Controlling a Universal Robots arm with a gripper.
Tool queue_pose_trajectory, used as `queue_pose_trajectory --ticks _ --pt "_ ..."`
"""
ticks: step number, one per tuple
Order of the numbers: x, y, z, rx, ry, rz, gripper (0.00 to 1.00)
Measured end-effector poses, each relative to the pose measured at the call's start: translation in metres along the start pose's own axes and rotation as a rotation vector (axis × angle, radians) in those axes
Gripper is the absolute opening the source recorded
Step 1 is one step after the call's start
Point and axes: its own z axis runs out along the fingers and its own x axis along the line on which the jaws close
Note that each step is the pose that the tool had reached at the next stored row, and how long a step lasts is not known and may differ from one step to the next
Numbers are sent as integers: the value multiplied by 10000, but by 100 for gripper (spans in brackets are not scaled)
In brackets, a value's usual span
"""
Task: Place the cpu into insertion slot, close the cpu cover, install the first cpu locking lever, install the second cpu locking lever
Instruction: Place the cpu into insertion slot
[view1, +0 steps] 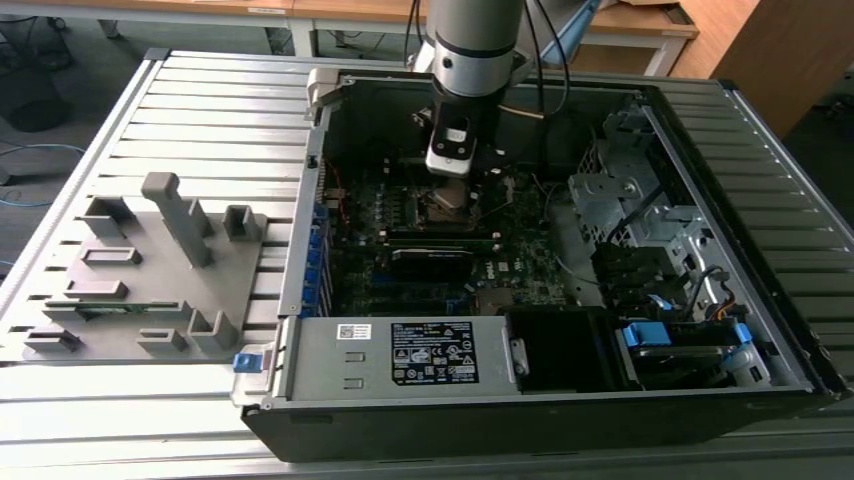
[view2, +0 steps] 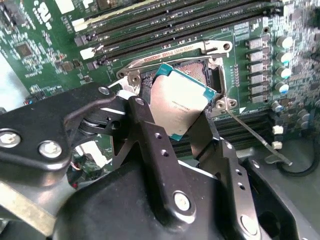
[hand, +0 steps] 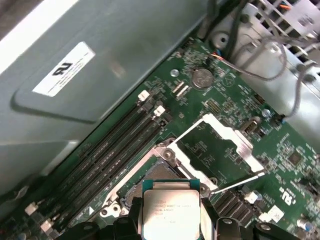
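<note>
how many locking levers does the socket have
2 levers: one lying along the socket edge farthest from the fingers, one angling away from a nearer corner. The chip and fingers may hide more.

bench (view1: 200, 110): computer case (view1: 534, 425) sits on it, open side up, toward the exterior view's right
fixture plate (view1: 254, 280): also on the bench, just beside the case, on the exterior view's left
power supply box (view1: 400, 355): in the case, along its near wall in the exterior view
motherboard (view1: 367, 215): on the case floor, behind the power supply box
insertion slot (view2: 197, 70): mid-board, memory slots (hand: 112, 152) right beside it
cpu cover (hand: 234, 140): flipped open, next to the slot
cpu (view2: 181, 102): tilted, pinched in the claw (view2: 177, 107), hanging just above the slot
</note>
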Motion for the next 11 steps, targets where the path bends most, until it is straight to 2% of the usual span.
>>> queue_pose_trajectory --ticks 11 --pt "0 -1 15 14 -109 1986 54"
